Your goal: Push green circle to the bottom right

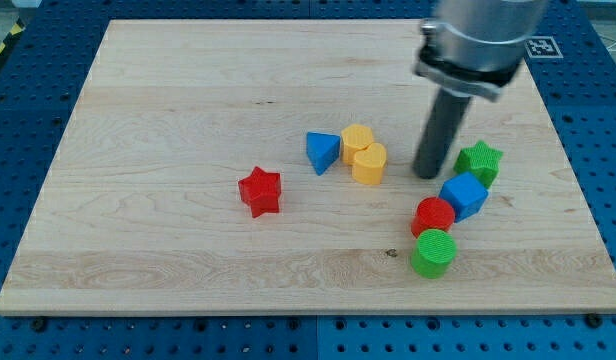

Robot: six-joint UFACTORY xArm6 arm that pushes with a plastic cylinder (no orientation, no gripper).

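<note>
Approach step: my tip (427, 176) stood far of green circle (433, 252), touching nothing, red circle (433, 215) between. Next: skirt left, push rightward.

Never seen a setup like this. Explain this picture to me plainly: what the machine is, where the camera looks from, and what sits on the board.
There is one picture, looking down at a slant on a wooden board; the camera is fixed in front of the board. I am a robot arm with no claw, only a dark rod. My tip rests on the board to push blocks; nothing is held. It stands left of the green star and above the blue cube. Below those lie a red cylinder and the green circle, touching. Toward the middle sit a blue triangle, two yellow blocks and a red star.
</note>
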